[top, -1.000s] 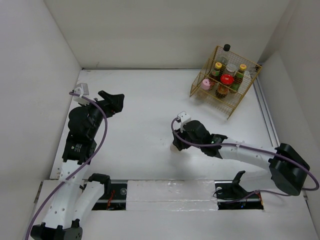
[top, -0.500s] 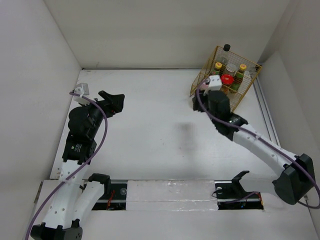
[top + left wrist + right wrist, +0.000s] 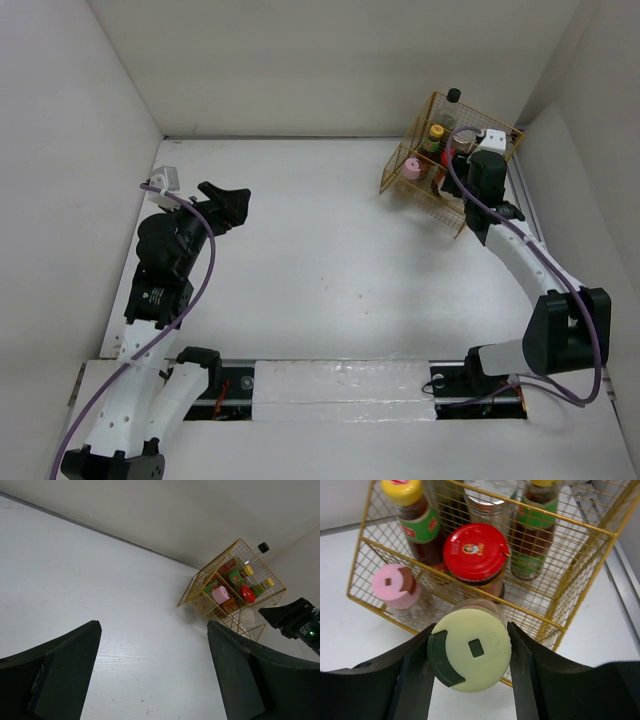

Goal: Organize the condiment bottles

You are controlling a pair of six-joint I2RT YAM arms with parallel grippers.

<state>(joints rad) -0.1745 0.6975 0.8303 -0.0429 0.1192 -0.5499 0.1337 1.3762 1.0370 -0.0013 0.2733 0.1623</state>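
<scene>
Right wrist shows right gripper (image 3: 470,635) pinching cream-capped bottle (image 3: 475,655); left gripper (image 3: 152,630) spread.

White walls (image 3: 330,60), white tabletop (image 3: 300,250)

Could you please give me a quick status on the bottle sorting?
Left gripper open, empty. Right gripper shut on cream-capped bottle, at yellow wire basket's front edge. Red-capped jar close behind it.
</scene>
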